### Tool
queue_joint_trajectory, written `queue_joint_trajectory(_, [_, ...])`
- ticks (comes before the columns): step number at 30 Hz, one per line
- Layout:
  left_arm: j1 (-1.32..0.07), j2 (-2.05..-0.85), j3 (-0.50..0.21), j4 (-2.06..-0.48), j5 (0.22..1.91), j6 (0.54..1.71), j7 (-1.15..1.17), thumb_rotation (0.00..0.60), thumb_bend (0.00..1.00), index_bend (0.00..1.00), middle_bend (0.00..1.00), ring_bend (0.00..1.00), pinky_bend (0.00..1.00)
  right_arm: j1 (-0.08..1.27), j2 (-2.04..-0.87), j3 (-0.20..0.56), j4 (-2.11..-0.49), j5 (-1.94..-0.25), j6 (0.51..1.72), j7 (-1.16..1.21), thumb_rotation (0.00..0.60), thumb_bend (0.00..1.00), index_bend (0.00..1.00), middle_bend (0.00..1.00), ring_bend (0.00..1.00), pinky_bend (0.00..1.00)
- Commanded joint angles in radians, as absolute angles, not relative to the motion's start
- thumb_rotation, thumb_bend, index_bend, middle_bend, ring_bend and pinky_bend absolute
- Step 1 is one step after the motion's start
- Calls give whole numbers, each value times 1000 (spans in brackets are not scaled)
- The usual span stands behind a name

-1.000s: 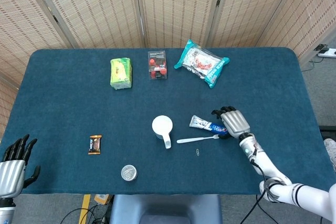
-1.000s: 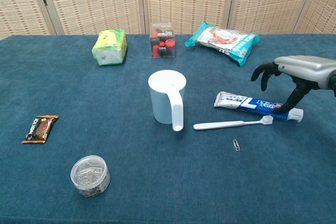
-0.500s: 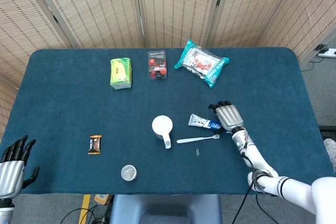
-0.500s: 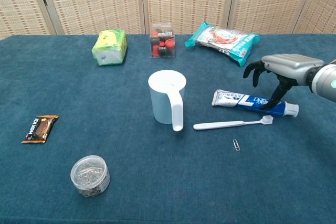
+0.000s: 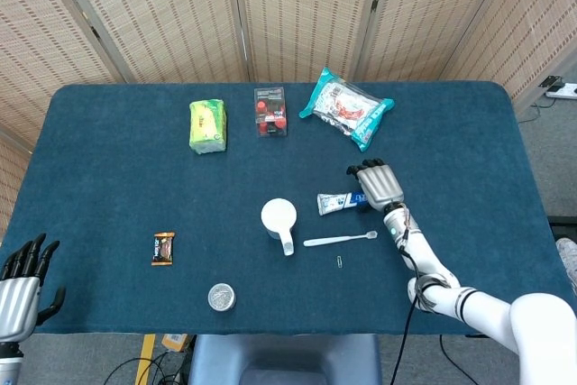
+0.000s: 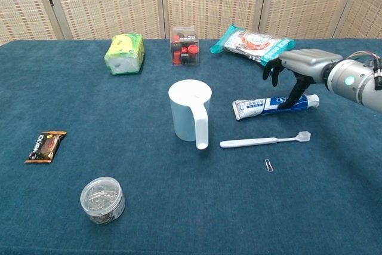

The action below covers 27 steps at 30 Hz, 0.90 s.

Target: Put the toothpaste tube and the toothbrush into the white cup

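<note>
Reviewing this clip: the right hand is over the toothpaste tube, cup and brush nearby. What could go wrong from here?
1. The right hand arches over the toothpaste tube with only fingertips near it and no grip visible; the flat tube may slide instead of lifting.
2. The toothbrush lies just in front of the tube, so a low sweep could knock it away.
3. The white cup stands close to the tube's flat end; pushing the tube that way could bump or tip it.

Green pack (image 5: 206, 126), red-item box (image 5: 270, 111), teal snack bag (image 5: 346, 107) at back; candy bar (image 5: 163, 248), clip jar (image 5: 221, 297), paperclip (image 5: 339, 262) nr front.
</note>
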State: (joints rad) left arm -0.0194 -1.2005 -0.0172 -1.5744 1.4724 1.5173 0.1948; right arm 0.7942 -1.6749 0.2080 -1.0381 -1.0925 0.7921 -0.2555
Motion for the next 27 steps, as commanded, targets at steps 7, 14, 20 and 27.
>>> queue_joint_trajectory(7, [-22, -1203, -18, -1567, 1476, 1517, 186, 600, 440, 126, 22, 33, 141, 796, -1680, 175, -1085, -1088, 799, -351, 600, 81, 376, 374, 204, 198])
queue_joint_trajectory(14, [-19, -1201, -19, -1562, 1472, 1517, 182, 600, 441, 125, 22, 33, 141, 825, -1725, 180, -1039, -1073, 788, -398, 600, 92, 398, 374, 204, 198])
queue_joint_trajectory(20, [-17, -1199, -20, -1556, 1467, 1517, 174, 600, 441, 126, 22, 33, 141, 848, -1763, 186, -998, -1065, 776, -423, 600, 113, 423, 373, 210, 198])
queue_joint_trajectory(27, [-15, -1200, -19, -1549, 1463, 1515, 170, 600, 441, 125, 22, 33, 141, 861, -1785, 191, -965, -1059, 767, -431, 600, 198, 477, 376, 221, 198])
